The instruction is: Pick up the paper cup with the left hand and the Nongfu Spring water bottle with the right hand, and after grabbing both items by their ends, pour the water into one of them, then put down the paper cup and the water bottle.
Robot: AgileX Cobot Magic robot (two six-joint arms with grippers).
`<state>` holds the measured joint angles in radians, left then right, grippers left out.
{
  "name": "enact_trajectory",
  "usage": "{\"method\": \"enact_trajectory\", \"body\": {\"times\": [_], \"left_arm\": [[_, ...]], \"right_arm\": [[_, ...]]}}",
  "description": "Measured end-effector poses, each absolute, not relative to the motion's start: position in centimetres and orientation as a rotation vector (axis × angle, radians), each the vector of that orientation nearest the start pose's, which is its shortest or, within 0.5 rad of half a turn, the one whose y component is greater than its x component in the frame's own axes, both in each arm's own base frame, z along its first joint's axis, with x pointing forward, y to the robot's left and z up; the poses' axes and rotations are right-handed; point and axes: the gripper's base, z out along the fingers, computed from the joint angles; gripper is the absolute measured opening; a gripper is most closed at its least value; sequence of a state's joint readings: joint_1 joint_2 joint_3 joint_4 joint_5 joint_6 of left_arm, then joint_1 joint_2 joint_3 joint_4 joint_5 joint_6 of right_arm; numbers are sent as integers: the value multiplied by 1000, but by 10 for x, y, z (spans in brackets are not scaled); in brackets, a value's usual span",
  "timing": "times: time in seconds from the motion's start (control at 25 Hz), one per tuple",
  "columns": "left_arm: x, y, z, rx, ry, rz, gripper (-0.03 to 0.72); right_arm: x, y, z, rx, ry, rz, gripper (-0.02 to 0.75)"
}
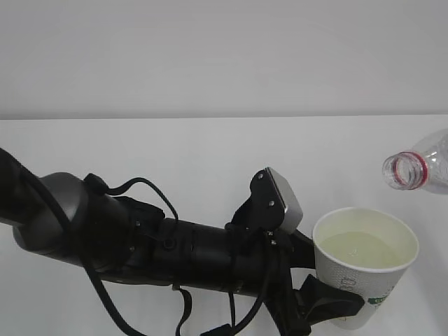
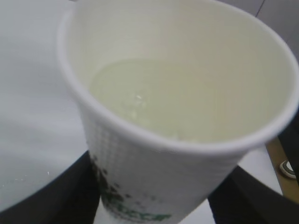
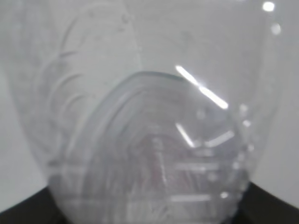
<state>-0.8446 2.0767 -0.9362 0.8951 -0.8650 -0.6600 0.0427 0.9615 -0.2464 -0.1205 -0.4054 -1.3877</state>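
Lower right, the left hand (image 1: 329,304) grips the paper cup (image 1: 364,276) holding water (image 1: 360,248); the right hand clasps the tilted bottle (image 1: 420,168) at the right edge

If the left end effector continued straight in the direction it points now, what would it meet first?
Nothing new: its fingers already hold the cup. Beyond the cup only bare table shows; the bottle seems higher, though depth is unclear.

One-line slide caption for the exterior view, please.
Left pincer holds the paper cup of water; uncapped bottle tipped at right.
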Motion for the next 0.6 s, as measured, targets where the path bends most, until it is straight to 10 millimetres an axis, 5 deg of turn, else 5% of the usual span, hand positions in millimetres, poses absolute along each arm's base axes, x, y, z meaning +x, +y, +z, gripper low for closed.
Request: {"method": "enact_trajectory", "body": {"times": [0.6], "left_arm": [[212,-320,114,1254,1675,-1149,486]], "right_arm": [[174,12,227,-1229,1429,-874,430]]}}
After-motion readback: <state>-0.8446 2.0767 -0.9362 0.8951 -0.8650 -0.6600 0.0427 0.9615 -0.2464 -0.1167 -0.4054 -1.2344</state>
